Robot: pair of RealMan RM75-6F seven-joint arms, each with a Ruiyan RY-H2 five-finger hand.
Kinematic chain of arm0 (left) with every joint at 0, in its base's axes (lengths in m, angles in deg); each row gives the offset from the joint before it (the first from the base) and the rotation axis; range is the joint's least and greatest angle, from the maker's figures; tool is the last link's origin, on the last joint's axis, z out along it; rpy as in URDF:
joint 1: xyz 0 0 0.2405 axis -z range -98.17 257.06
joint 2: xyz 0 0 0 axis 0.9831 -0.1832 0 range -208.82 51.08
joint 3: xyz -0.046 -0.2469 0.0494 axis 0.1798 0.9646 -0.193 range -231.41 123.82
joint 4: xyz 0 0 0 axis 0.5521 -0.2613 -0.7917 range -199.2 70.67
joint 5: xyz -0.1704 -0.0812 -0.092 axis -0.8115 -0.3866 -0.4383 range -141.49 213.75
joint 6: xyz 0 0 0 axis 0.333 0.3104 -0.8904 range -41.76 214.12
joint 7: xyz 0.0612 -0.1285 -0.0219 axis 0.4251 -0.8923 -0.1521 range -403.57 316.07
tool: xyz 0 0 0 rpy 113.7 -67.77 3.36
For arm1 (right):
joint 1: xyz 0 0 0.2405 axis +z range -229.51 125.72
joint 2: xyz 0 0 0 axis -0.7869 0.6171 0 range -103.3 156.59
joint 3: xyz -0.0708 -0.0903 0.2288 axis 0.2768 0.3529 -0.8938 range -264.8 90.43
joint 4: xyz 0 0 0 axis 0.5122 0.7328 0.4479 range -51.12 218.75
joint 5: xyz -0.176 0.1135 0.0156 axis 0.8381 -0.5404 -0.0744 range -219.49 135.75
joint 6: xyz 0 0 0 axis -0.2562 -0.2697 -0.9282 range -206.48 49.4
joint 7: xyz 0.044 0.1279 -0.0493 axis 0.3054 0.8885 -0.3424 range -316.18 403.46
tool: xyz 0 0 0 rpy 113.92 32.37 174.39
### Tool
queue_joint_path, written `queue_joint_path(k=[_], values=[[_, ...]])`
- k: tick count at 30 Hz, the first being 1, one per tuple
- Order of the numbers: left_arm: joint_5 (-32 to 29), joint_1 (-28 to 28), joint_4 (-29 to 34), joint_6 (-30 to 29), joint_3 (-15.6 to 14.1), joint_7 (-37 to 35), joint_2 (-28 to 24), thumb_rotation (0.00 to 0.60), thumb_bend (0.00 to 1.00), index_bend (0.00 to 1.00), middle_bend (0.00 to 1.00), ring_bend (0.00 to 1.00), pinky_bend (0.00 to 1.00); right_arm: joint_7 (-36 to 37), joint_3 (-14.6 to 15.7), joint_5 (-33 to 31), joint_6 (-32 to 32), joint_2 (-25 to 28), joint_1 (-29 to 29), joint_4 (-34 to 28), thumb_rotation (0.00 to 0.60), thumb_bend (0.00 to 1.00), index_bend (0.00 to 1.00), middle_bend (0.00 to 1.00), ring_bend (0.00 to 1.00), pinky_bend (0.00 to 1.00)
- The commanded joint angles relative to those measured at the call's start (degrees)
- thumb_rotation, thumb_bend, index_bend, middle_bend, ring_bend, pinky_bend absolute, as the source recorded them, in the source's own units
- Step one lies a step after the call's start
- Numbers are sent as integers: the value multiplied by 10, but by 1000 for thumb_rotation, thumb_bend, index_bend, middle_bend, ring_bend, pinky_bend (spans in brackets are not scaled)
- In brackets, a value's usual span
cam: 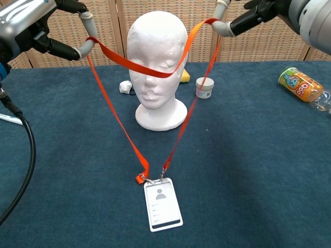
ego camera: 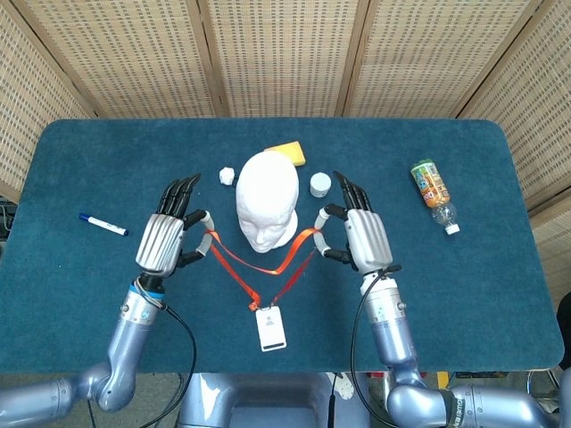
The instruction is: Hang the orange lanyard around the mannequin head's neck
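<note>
The white mannequin head (ego camera: 266, 201) stands upright at mid-table, its face (cam: 156, 62) turned towards me. An orange lanyard (cam: 139, 64) hangs spread in front of it, its top span sagging across the face at eye level. My left hand (cam: 36, 26) holds the strap's left end high at the upper left. My right hand (cam: 269, 10) holds the other end high at the upper right. From above, the left hand (ego camera: 165, 234) and right hand (ego camera: 364, 234) flank the head. Both strap sides run down to a white badge (cam: 162, 204) lying on the table.
A blue marker (ego camera: 103, 224) lies at the left. An orange drink bottle (ego camera: 434, 192) lies at the right. Behind the head sit a white jar (ego camera: 320, 185), a yellow sponge (ego camera: 287, 152) and a small white crumpled object (ego camera: 227, 175). Wicker screens back the blue table (ego camera: 500, 294).
</note>
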Motion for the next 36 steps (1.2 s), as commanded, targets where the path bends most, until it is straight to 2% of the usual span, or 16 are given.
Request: queue_joint_path(k=[1,13,22,36], values=[[-17,6,11,4,14,10,-2,600,515,699,0,0,0,-8,-13,-7,-5,7,8,-4,600,434,744,0,0,0],[-103,31,6,46,64,-3,-6,600,518,699,0,0,0,-25,-51,-71,1,13,44,33,600,434,744,0,0,0],[-135,50,-18,52,89,-13,1,600,526,699,0,0,0,-25,-80,-117,7,13,74,65,600,434,744,0,0,0],[-246,84,-28,69,144,-20,23,600,533,699,0,0,0,-20,-132,-203,32,14,132,137,600,434,744,8,0,0]])
